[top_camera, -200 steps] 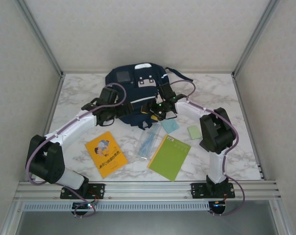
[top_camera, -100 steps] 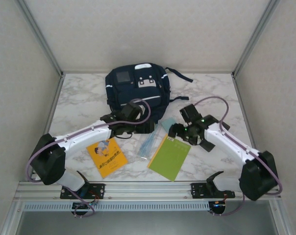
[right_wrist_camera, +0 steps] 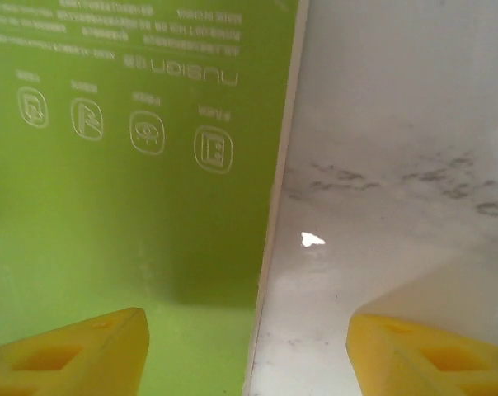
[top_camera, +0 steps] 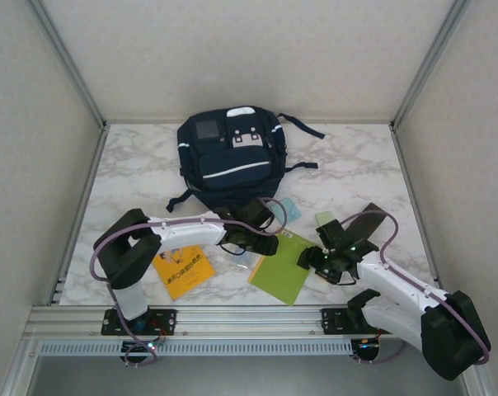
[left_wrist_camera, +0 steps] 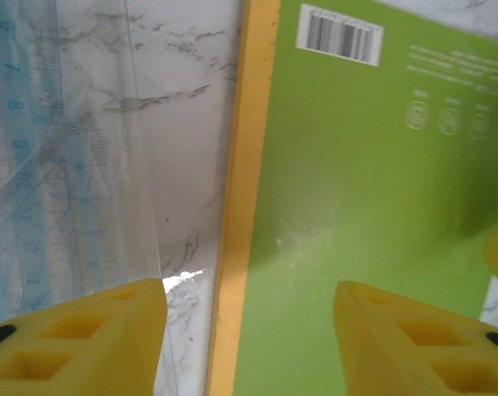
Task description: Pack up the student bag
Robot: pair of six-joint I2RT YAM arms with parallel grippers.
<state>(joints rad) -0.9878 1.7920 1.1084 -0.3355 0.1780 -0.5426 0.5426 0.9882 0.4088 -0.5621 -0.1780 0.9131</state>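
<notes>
1. Lying flat at the back of the white marble table (top_camera: 356, 157), the big dark navy cloth student bag (top_camera: 232, 161) with thin white stripes is well apart from the right gripper but close to the left one.
2. Nearer the arms sits a flat green notebook (top_camera: 284, 264) with an orange spine. Beside it are a clear plastic sleeve (left_wrist_camera: 92, 165) with a blue ruler (left_wrist_camera: 26, 165) inside, and an orange picture book (top_camera: 181, 268).
3. A small light blue square (top_camera: 287, 210) and a pale green sticky pad (top_camera: 325, 219) lie close to the notebook's far end.
4. The left gripper (left_wrist_camera: 247, 289) hangs over the notebook's orange spine. Its yellow fingers (left_wrist_camera: 84, 338) are spread, one on each side of that edge, and pinch nothing.
5. The right gripper (right_wrist_camera: 247, 318) hangs over the notebook's other long edge. Its jaws are spread too, with nothing between them but the edge below.
6. I think the notebook is the first thing to go in. It looks thin, light and a bit bendy, and it lies flat, so an edge is the place to grab.
7. The bag looks soft and floppy. It will likely sag and fold when lifted, and its dark straps may drag.
8. I cannot tell if the bag's zip is open. A good place to hold it is probably the cloth edge by the opening, so one gripper keeps the mouth wide while the other slides things in.
</notes>
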